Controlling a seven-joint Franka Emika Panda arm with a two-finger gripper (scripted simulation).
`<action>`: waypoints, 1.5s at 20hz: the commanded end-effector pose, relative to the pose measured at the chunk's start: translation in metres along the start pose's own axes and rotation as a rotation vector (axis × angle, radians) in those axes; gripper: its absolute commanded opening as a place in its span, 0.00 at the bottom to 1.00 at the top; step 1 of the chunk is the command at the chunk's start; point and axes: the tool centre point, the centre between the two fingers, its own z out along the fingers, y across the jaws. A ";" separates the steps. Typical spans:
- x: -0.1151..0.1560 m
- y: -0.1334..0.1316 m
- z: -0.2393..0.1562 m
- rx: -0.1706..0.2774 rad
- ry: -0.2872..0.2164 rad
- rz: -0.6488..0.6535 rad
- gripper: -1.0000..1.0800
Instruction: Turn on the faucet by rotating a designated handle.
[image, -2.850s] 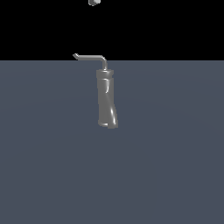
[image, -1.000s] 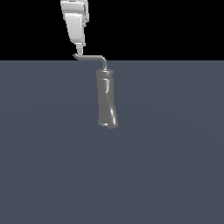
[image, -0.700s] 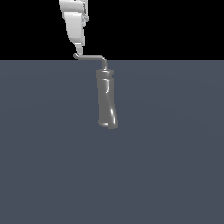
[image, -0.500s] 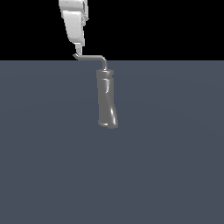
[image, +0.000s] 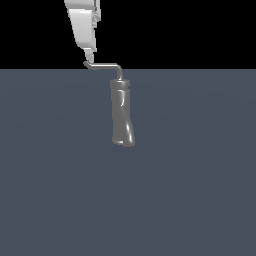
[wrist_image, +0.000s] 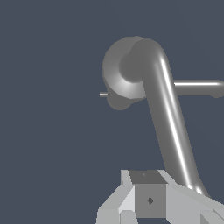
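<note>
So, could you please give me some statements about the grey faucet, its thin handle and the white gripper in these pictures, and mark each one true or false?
1. The tall glossy grey metal faucet column stands upright on the flat grey-blue floor. True.
2. The thin grey L-shaped metal handle rod reaches from the column top toward the exterior view's right. False: it reaches toward the exterior view's left.
3. The white robot gripper comes down from above to the handle's upturned tip. True.
4. The gripper is closed around the thick column body. False: it is at the far end of the thin rod, away from the column.
5. A second faucet stands beside this one. False: only one is visible.
</note>
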 end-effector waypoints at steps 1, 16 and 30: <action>-0.002 0.010 0.000 -0.007 0.000 -0.002 0.00; 0.008 0.042 0.000 -0.002 0.001 -0.001 0.00; 0.042 0.085 0.000 -0.006 0.000 -0.001 0.00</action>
